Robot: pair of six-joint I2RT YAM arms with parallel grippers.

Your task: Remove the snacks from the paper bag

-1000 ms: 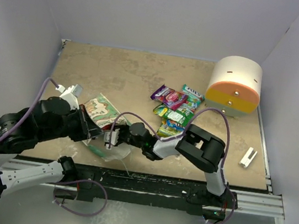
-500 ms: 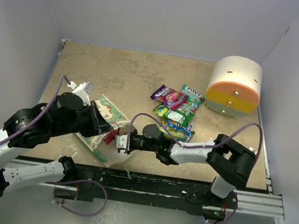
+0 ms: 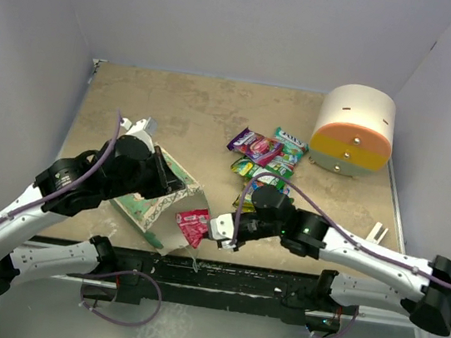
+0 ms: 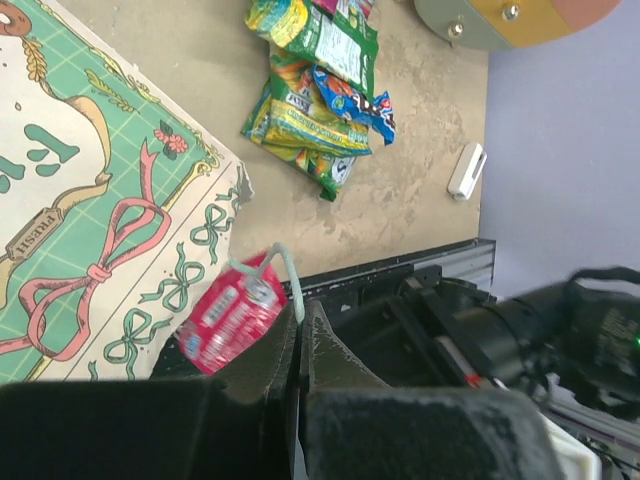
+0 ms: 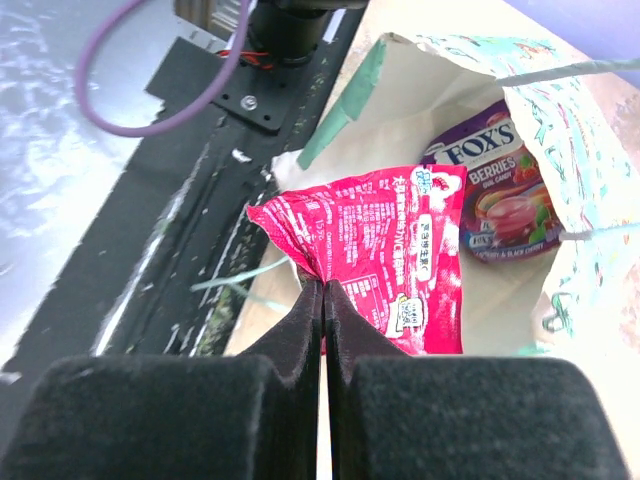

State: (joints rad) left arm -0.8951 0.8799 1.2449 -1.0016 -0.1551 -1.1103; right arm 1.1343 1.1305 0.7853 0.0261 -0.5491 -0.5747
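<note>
Pink-red foil marks where the job stands. One pink-red packet [image 3: 193,226] is at the mouth of the paper bag [image 3: 152,201], largely drawn out. The bag lies on its side at the lower left of the tabletop [image 3: 175,111] in the overhead view, patterned face up and opening turned right.

A heap of loose snacks [image 3: 264,162], purple, green, yellow and teal, already lies at centre right, well apart from the bag, so most of the work looks done. It is not finished. The right wrist view shows a purple berry-sweets packet [image 5: 495,200] lying inside on the white lining, at the upper right of that frame. Whether anything lies behind it cannot be told.

The right hand [image 5: 322,288] has its fingers pressed together on the pink-red packet's lower left corner, with the foil pinched to a crease between them. The left hand [image 4: 300,318] is likewise closed tight at the bag's rim beside the opening. A thin string handle [image 4: 285,270] loops up from between its fingers. It appears to pinch the bag by that handle or the paper next to it, steadying it.

By my judgement, the pink-red packet has to join the heap, and then the purple one must be fetched.
</note>
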